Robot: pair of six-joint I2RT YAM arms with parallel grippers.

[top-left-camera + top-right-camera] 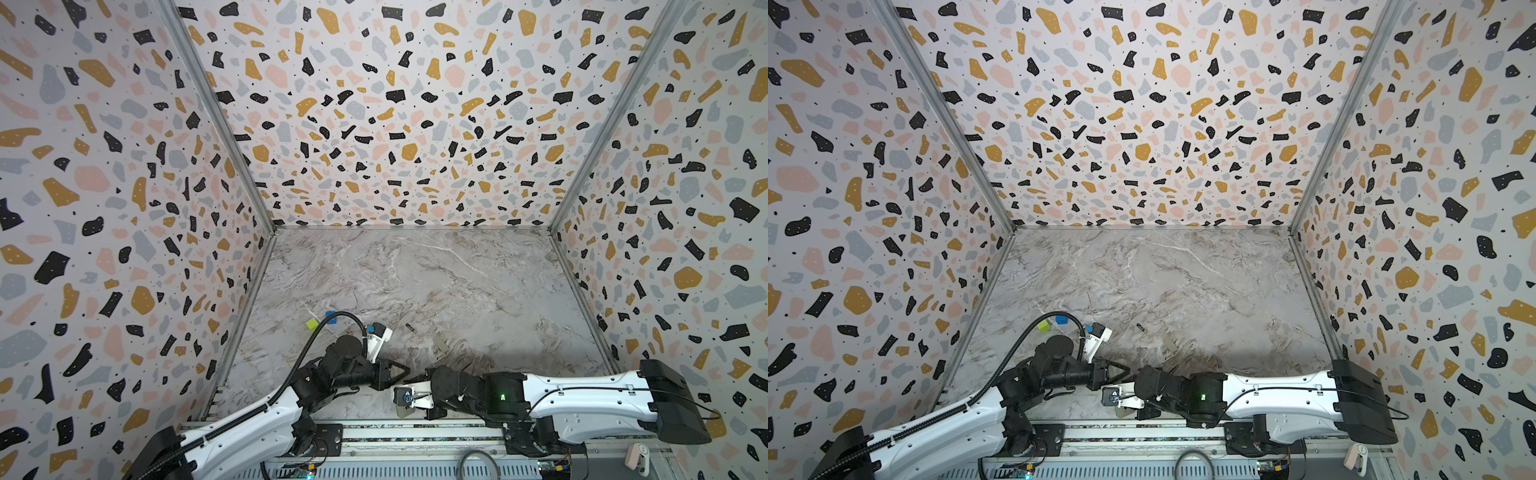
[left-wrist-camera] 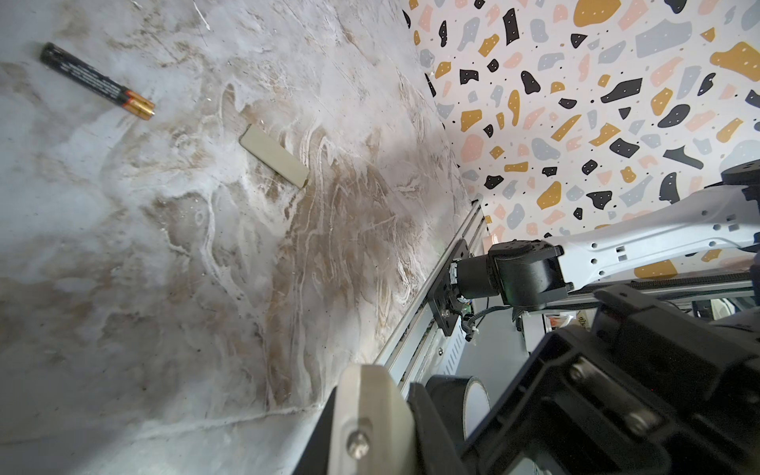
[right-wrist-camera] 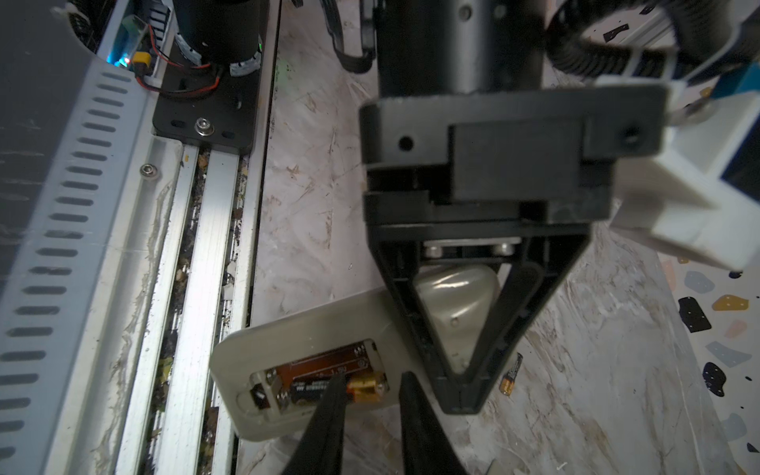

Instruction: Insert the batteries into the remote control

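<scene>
Parted a little, the right pincer (image 3: 372, 376) grips nothing. One of its black fingertips (image 3: 331, 411) overlaps the seated battery (image 3: 364, 388), touching it or just above it, I cannot tell which. That battery sits in the open recess of the remote control (image 3: 255, 362), copper end showing. Opposite, the left pincer (image 3: 462, 397) grips the remote's rounded end between its two fingers. The remote is held, back towards the right pincer, above the near edge of the table, just beside the aluminium rail (image 3: 205, 246). A loose battery (image 2: 96, 80) lies alone farther out on the marble-patterned tabletop (image 1: 457, 270), seen in both top views. Near it, but apart, rests a flat beige oblong piece (image 2: 273, 160). Towards the left wall, by the left arm's cable, a yellow-green block (image 1: 1043, 325) and a blue block (image 1: 1061, 319) sit close together. Terrazzo-patterned walls (image 1: 374, 104) flecked black, ochre, pink and grey close the table in on three sides
</scene>
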